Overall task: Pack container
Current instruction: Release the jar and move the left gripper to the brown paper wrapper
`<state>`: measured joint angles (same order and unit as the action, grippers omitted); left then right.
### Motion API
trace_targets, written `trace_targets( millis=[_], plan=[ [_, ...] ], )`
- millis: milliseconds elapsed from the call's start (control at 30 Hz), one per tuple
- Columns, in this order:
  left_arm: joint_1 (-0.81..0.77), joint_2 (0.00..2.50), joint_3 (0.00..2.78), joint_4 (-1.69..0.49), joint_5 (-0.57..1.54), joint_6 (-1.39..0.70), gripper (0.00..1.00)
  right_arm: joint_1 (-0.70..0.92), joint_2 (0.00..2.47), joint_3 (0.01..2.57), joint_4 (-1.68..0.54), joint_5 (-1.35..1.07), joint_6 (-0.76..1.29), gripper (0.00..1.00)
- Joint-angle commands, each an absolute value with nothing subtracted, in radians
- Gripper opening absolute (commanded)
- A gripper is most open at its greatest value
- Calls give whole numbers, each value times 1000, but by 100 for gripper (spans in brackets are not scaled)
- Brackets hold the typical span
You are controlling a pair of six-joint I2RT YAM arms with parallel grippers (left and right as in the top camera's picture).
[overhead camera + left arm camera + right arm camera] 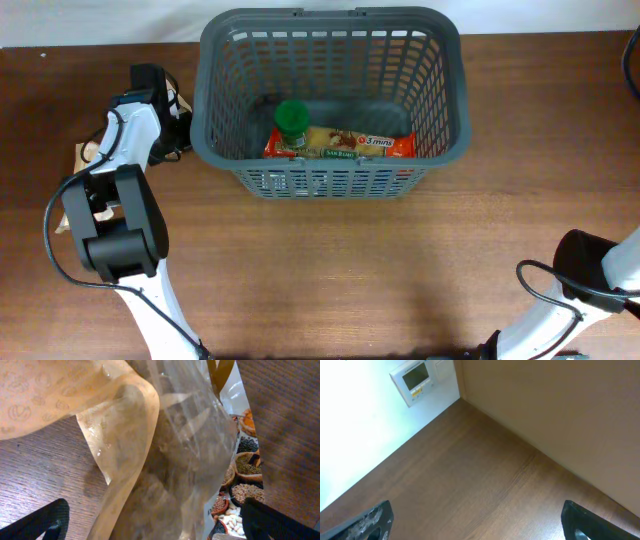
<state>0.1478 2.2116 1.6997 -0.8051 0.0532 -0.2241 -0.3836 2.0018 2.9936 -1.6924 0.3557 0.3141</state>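
We find the left arm [120,225] extended along the left side of the overhead view. It is folded at a dark elbow joint, and its white forearm runs away from the base. The left gripper [160,525] points downward with jaws spread wide; only its two dark fingertips [47,520] show, at the lower corners of the wrist view. The right arm [590,285] is held high in the near right corner. The right gripper [477,522] is angled obliquely downward, its jaws likewise fully spread.
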Motion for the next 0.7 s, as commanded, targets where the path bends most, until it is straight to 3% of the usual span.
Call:
trace_targets(
  millis=[0,667],
  plan=[
    [150,2226,1694,-793,64,-207,99,-387,2004,2994,-1698,371,320,99],
    [153,2293,1695,-669,65,-224,99,-387,2004,2994,-1698,371,320,99]
  ],
)
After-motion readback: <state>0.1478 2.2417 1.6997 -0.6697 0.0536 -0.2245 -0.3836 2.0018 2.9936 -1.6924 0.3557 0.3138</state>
